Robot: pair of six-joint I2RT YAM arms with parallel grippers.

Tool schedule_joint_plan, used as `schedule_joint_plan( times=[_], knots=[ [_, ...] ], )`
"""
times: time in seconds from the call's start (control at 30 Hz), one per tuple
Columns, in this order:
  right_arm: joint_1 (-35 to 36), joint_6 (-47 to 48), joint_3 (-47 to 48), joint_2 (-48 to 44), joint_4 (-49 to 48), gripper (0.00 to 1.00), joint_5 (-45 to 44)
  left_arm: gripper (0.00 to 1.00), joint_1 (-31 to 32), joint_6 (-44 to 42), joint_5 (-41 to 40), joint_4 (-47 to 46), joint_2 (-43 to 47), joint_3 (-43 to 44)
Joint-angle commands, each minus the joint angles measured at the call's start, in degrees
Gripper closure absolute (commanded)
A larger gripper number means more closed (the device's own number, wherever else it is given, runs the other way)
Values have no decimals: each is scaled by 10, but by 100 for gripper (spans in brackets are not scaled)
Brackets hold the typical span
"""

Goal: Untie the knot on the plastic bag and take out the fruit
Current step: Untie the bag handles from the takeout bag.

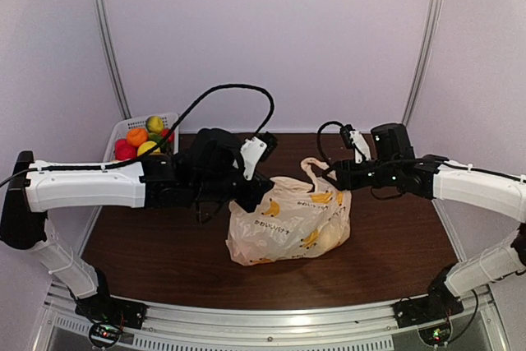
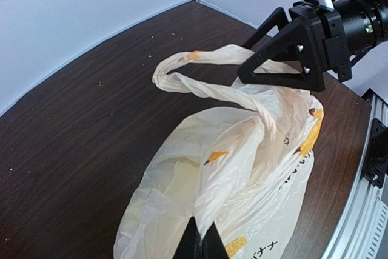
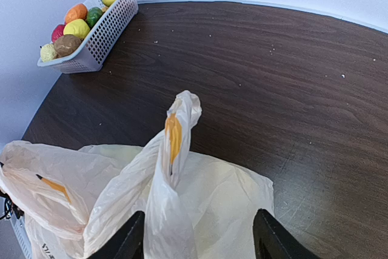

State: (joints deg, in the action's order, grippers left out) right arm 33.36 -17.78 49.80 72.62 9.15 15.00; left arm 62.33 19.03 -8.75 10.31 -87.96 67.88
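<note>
The top view shows the plastic bag [image 1: 288, 223] lying mid-desk [image 1: 164, 244] between both arms. Only the left wrist view shows the left claw [image 2: 199, 245] pinched shut on a fold of it. The right wrist view shows the right claw [image 3: 200, 213] spread open, a twisted handle loop [image 3: 176, 128] standing between its fingers, and a white basket [image 3: 108, 33] far behind.
</note>
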Motion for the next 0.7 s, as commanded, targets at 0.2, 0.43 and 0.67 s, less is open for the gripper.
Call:
schedule_joint_plan(
  times=[0.2,0.43,0.67],
  knots=[
    [-9,-3,54,30,-9,100,-30,100,-29,15,2,-3,20,6],
    [-73,2,67,-61,41,100,-110,100,-118,33,34,-32,125,-34],
    [-79,1,11,-130,44,100,-100,94,-183,82,54,-97,242,-135]
  ],
)
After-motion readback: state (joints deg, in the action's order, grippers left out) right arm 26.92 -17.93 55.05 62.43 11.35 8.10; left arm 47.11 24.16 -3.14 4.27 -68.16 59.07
